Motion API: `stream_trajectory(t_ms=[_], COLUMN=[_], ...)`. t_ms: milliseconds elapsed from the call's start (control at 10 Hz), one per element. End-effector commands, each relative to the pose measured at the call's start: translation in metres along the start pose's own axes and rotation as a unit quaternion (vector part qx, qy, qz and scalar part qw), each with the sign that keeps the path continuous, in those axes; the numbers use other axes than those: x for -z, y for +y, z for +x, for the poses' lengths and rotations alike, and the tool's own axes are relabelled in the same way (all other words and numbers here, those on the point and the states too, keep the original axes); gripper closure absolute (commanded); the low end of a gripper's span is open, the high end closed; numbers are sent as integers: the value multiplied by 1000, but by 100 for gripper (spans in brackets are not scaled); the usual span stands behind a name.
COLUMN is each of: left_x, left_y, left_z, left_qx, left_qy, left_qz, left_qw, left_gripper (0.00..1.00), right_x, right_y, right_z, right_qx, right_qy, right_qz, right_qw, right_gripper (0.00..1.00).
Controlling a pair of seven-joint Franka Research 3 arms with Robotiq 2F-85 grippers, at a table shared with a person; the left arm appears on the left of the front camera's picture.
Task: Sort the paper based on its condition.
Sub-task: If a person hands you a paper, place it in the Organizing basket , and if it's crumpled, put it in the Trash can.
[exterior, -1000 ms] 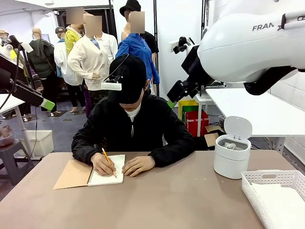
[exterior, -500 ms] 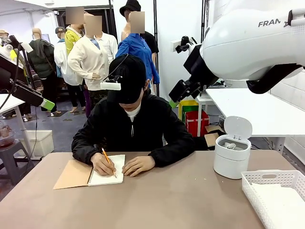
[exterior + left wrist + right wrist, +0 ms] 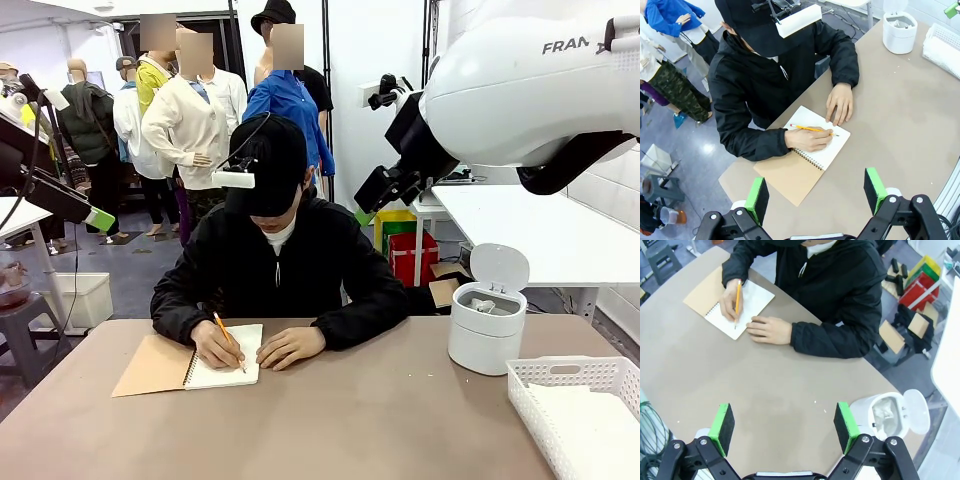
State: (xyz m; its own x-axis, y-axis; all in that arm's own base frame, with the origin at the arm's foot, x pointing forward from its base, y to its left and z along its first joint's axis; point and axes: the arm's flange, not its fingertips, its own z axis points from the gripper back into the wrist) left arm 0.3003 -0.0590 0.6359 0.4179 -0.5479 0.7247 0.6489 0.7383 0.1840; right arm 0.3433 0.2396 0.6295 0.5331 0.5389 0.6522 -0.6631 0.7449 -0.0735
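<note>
Left gripper (image 3: 816, 192): my fingers stand wide apart with nothing between them, high over the near-left part of the table (image 3: 350, 420).

Far left on the table, a spiral notebook (image 3: 155, 365) lies open, its brown cover folded out to the left and the white page to the right. It is bound, not loose paper.

The person sits at the far side. The writing hand (image 3: 215, 345) rests on the page and holds a yellow pencil (image 3: 226, 338) with its tip on the paper. The other hand (image 3: 290, 347) lies flat at the right edge of the page.

Right gripper (image 3: 784, 421): my fingers are spread wide and hold nothing, above bare table right of centre.

Far right, a white round bin (image 3: 487, 335) stands with its lid (image 3: 499, 267) tipped up. A wrinkled white wad (image 3: 885, 412) of paper lies inside it.

Near right, at the table's corner, is a white lattice basket (image 3: 560, 372). A smooth white sheet (image 3: 590, 425) lies flat in its bottom. I cannot tell how many sheets lie there.
</note>
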Motion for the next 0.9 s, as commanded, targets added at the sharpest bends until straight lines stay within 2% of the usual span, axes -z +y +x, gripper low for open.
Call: stream_trajectory(t_ms=[0,800], left_x=[0,0], left_y=[0,0], left_z=[0,0], left_qx=[-1,-1], left_qy=[1,1], left_qz=[2,2], left_qw=[1000,1000], left_gripper=[0,0], right_x=[1,1], right_y=[0,0], right_z=[-1,-1], right_qx=[1,1], right_qy=[-2,-2], right_qz=[-1,-1], right_qw=[1000,1000], right_gripper=[0,0])
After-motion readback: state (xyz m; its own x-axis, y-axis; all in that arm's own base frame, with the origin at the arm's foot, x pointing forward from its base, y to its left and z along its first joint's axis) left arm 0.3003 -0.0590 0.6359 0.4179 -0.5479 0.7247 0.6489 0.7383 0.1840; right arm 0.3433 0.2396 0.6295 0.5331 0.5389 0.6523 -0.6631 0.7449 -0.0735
